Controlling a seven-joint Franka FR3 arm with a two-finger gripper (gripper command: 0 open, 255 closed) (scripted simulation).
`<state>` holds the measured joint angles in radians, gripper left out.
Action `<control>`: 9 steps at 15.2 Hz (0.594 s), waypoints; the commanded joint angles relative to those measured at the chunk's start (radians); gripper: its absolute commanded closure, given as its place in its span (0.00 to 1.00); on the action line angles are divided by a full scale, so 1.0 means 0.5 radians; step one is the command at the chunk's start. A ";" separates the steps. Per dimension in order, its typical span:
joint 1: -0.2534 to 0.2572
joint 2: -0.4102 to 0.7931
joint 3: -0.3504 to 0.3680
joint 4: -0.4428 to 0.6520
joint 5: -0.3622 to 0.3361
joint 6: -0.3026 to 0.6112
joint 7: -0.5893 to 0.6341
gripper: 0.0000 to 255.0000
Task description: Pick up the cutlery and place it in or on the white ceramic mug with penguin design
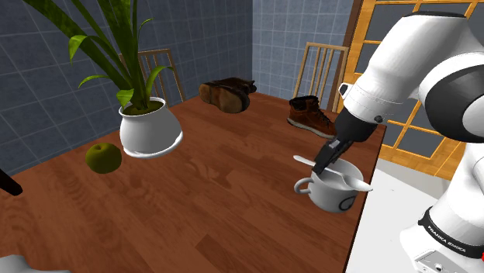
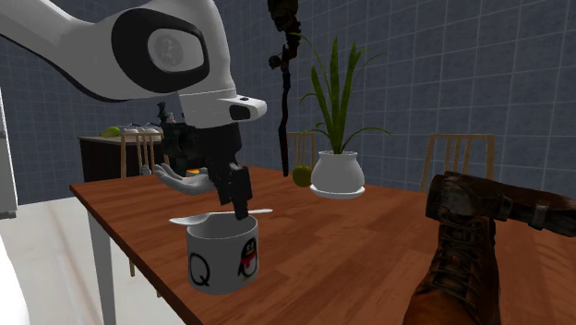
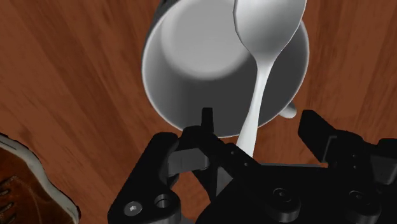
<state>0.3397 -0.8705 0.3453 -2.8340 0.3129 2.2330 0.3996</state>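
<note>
Hovering just above the mug (image 3: 184, 63) with gripper (image 3: 258, 121) jaws spread, seemingly clear of the spoon (image 3: 267, 25), laid flat across the mug's rim to rest there unheld.

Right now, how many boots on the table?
2. One dark boot at the far table edge; one brown boot to its right in the shoulder view, beyond the mug. The arm may hide others.

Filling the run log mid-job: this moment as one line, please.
gripper: open, just above mug | spoon: lying across mug rim, handle between fingers, not clasped | mug: upright on wooden table
</note>
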 commanded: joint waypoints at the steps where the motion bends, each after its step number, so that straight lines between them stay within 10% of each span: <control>1: 0.000 0.000 0.000 0.000 0.000 0.000 0.000 0.00; 9: -0.011 -0.167 -0.078 0.161 -0.065 -0.328 0.012 0.00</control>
<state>0.3347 -0.9465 0.3101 -2.7613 0.2837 2.0863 0.4047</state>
